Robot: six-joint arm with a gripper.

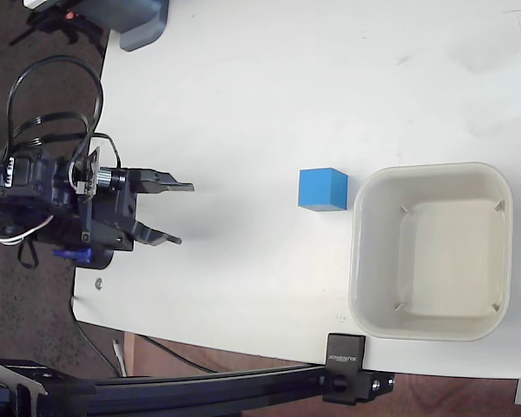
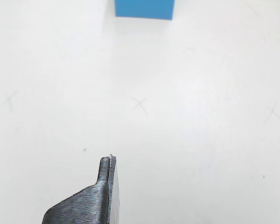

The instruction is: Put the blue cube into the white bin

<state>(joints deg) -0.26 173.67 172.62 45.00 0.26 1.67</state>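
The blue cube (image 1: 322, 188) rests on the white table, just left of the white bin (image 1: 362, 261), almost touching its rim. The bin is empty. My gripper (image 1: 175, 213) is at the table's left side, well to the left of the cube, with its two dark fingers spread open and nothing between them. In the wrist view the cube (image 2: 144, 8) shows at the top edge, cut off by the frame. Only one finger (image 2: 106, 184) shows at the bottom of that view. The bin is out of the wrist view.
A grey device (image 1: 143, 22) sits at the table's top-left corner. A black clamp (image 1: 352, 369) and a dark rail (image 1: 191, 387) run along the table's bottom edge. Looped cables (image 1: 52, 95) hang behind the arm, off the table's left edge.
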